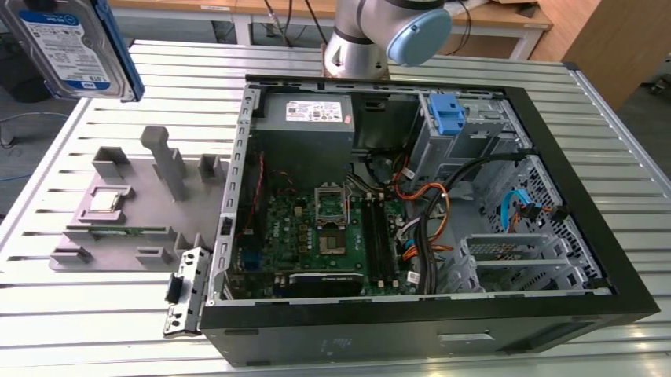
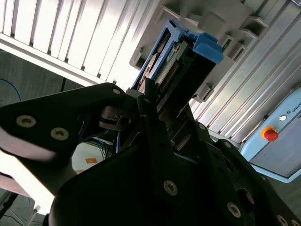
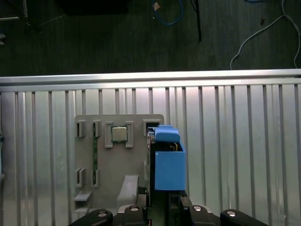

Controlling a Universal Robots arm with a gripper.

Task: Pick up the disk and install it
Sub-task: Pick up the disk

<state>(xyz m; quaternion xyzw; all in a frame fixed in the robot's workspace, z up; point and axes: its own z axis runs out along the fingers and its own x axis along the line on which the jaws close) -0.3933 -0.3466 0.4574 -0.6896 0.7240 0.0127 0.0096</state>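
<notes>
— Hanging high at the exterior view's left, the disk point(image 1: 74, 43) sits clamped tight in the gripper point(image 2: 150, 101), above the grey fixture point(image 1: 126, 212).
— And rightward?
— The open computer case point(image 1: 419, 228) lies on the slatted table point(image 1: 618, 141), well apart from the disk.

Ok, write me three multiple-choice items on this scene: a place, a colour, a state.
1. The silver rectangular metal hard drive with blue side rails is: A in the case; B lifted over the grey plastic fixture; C flat on the table.
2. The bare plastic bracket inside the black metal computer case is: A red; B blue; C green.
3. That case is: A open-sided; B closed; C upside down.
Answers: B, it hangs above the fixture; B, plainly blue; A, its boards show.
</notes>
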